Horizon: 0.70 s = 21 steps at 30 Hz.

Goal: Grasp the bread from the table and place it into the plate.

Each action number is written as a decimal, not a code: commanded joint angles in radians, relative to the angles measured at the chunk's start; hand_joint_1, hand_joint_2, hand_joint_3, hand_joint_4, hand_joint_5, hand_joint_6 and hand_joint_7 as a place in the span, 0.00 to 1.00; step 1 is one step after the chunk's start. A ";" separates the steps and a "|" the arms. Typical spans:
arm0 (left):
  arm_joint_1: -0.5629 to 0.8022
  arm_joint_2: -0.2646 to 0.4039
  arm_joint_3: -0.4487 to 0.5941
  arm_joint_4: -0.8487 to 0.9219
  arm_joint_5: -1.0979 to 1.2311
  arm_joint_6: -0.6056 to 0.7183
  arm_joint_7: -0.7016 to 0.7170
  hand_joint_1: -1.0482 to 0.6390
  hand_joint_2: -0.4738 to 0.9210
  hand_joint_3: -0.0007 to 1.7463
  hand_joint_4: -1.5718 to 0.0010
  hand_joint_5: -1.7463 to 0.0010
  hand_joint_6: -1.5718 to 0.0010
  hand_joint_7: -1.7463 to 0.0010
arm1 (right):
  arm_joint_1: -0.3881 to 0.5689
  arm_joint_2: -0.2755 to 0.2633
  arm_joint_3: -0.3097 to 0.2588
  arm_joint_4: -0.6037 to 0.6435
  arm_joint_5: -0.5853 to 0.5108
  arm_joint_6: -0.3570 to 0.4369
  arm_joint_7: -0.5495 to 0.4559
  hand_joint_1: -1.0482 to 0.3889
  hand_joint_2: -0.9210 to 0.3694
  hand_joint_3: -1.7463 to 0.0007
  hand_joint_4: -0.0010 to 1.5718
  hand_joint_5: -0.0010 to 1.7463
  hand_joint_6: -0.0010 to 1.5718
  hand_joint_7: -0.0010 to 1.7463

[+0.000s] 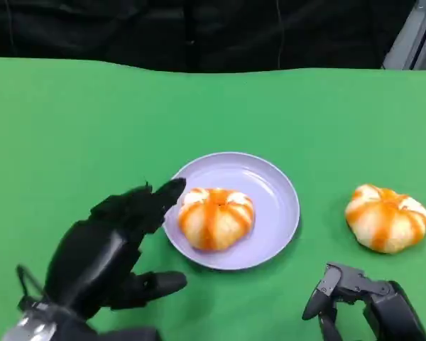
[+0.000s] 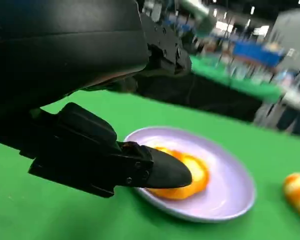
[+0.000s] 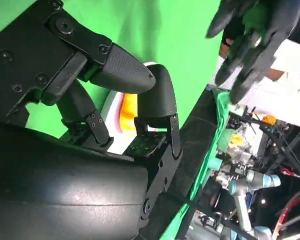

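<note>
The right robot hand (image 1: 358, 302) hovers low over the table (image 1: 71, 128) with fingers loosely apart, holding nothing. The loose bread (image 1: 387, 217) lies just beyond it, right of the plate (image 1: 277, 188), so this hand is nearer. The left robot hand (image 1: 110, 249), fingers spread and empty, sits at the plate's left rim, where another bun (image 1: 216, 217) already lies.

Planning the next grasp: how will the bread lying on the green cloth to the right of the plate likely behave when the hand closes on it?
The bread looks puffy and rounded, so it probably squashes under a firm grip. It seems light for its size. Its flat-looking base suggests it would slide rather than roll if nudged.
</note>
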 commanded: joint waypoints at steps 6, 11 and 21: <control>0.091 -0.018 0.073 0.038 -0.040 -0.165 0.135 0.38 1.00 0.07 0.74 0.61 0.63 0.92 | 0.008 -0.012 -0.007 0.020 0.013 -0.041 -0.002 0.39 0.45 0.14 0.56 1.00 0.52 0.86; 0.133 -0.063 0.121 0.126 -0.099 -0.368 0.278 0.51 0.97 0.06 0.57 0.50 0.46 0.84 | 0.006 -0.010 -0.008 0.026 0.016 -0.048 -0.003 0.36 0.47 0.14 0.55 1.00 0.52 0.87; 0.142 -0.127 0.179 0.242 -0.149 -0.558 0.337 0.58 0.95 0.10 0.50 0.42 0.38 0.78 | -0.001 -0.011 -0.007 0.036 0.024 -0.057 0.001 0.35 0.48 0.14 0.55 1.00 0.52 0.87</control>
